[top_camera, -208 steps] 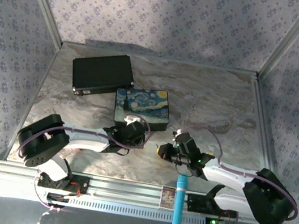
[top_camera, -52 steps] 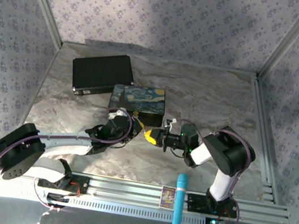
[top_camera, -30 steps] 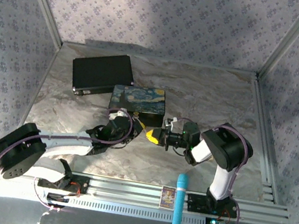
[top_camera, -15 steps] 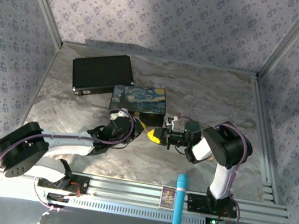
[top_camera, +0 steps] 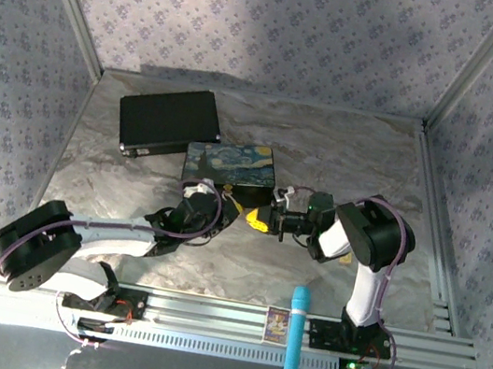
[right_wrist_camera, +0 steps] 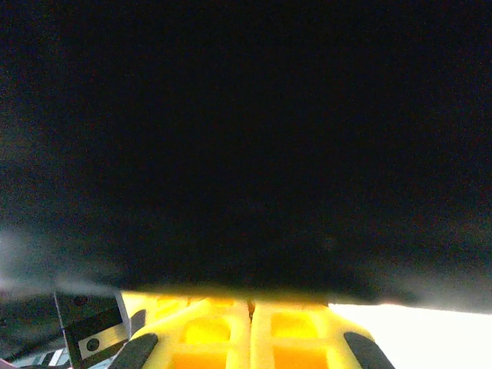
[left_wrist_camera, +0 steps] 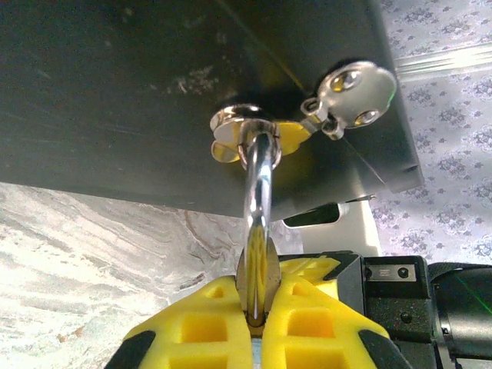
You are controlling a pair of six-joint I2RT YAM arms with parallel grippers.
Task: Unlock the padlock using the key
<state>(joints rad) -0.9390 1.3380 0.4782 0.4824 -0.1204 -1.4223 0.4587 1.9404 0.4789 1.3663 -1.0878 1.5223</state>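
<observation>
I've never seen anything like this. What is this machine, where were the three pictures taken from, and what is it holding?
These are two robot arms bolted at the near edge of a table, each ending in a two-finger claw. The wide picture looks down from above; the other two come from a camera on each wrist. On the table lie a black case and a painted box. The left claw is shut on a small padlock hooked through the box's clasp. The right claw is shut too, close to something dark; what it holds I cannot tell.
</observation>
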